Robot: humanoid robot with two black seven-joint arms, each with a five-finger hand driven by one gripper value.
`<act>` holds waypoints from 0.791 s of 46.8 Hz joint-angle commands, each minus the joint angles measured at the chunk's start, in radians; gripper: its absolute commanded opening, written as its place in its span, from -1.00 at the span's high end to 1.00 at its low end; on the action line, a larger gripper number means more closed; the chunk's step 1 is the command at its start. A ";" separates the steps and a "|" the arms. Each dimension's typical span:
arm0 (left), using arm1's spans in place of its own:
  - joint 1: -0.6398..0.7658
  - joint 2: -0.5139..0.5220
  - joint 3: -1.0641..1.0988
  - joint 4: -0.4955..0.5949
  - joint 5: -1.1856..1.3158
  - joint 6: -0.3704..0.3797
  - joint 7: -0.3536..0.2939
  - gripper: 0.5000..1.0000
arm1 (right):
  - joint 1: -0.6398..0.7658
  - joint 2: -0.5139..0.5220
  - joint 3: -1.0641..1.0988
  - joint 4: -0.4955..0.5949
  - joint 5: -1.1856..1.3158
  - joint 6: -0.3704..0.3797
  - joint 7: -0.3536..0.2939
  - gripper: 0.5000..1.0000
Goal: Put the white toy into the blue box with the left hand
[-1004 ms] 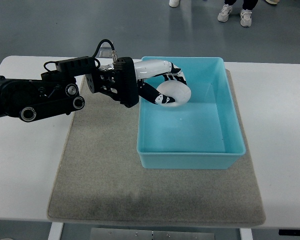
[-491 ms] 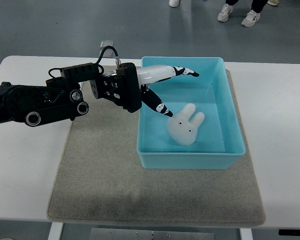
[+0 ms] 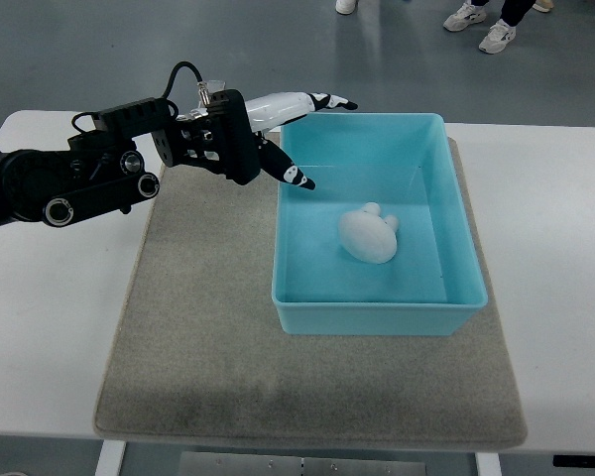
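The white rabbit toy [image 3: 368, 235] lies on the floor of the blue box [image 3: 377, 307], near its middle. My left hand [image 3: 302, 139] hovers above the box's upper left corner, up and left of the toy and apart from it. Its fingers [image 3: 322, 101] are spread and hold nothing. The left arm [image 3: 79, 183] comes in from the left edge. The right arm is out of view.
The box stands on a grey mat [image 3: 198, 337] on a white table [image 3: 555, 248]. People's shoes [image 3: 481, 25] show on the floor beyond the table's far edge.
The hand held the toy over the box, let it go, and it dropped and rolled on the box floor. The open hand has since drawn back up and left.
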 commanded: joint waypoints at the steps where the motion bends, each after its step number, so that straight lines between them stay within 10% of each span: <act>1: 0.003 -0.002 -0.012 0.033 -0.001 0.015 0.001 -0.83 | 0.000 0.000 0.000 0.000 0.000 0.000 0.000 -0.74; 37: 0.003 -0.005 -0.036 0.374 -0.671 0.050 0.020 -0.84 | 0.000 0.000 0.000 0.000 0.000 0.000 0.000 -0.74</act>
